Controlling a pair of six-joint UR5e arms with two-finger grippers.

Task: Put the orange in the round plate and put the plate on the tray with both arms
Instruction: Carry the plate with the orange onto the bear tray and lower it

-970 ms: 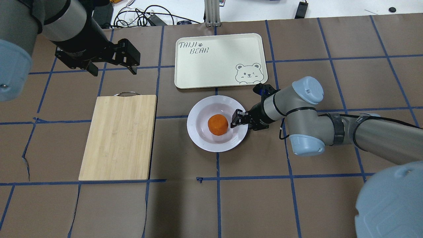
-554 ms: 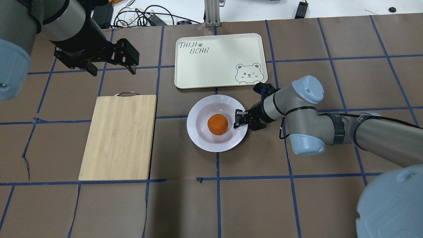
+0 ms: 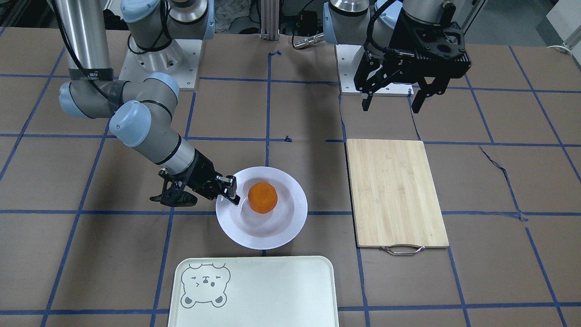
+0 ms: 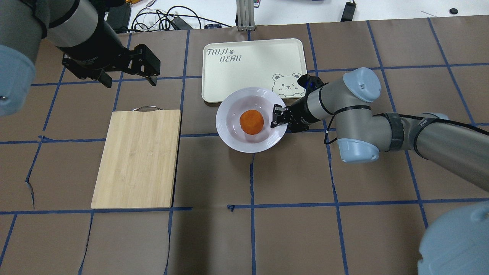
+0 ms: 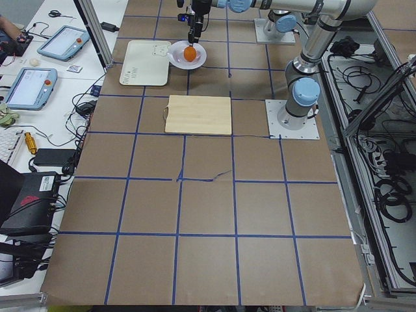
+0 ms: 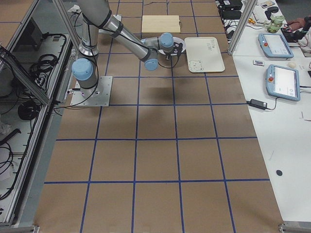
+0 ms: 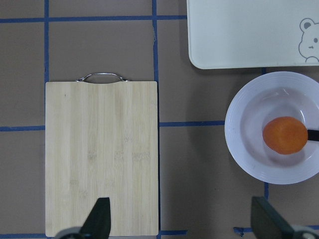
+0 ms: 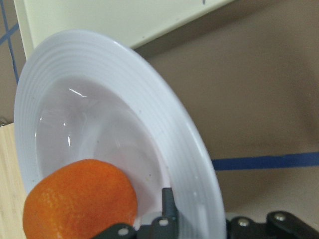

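While the right gripper (image 4: 276,116) pinched the rim of the round plate (image 4: 229,131), one finger (image 8: 168,199) lay inside the dish and the other was hidden beneath the rim, so the coming move hung on that single hold. The plate reached out from the gripper toward the robot's left. The orange (image 4: 251,122) sat in its sunken centre, just beside the inner fingertip. Past the plate, away from the robot, lay the tray (image 4: 252,57), its long axis running across the table from left to right and its bear-face corner closest to the gripper. The overhead view showed the plate's far rim over the tray's near edge, while the front-facing view showed a narrow gap, so the plate was probably held raised. The carry seemed to call for a short push forward and slightly leftward. The left gripper (image 4: 130,81) hung with fingers spread apart, well off beyond the bamboo cutting board (image 4: 137,158), leaving the right arm far nearer.
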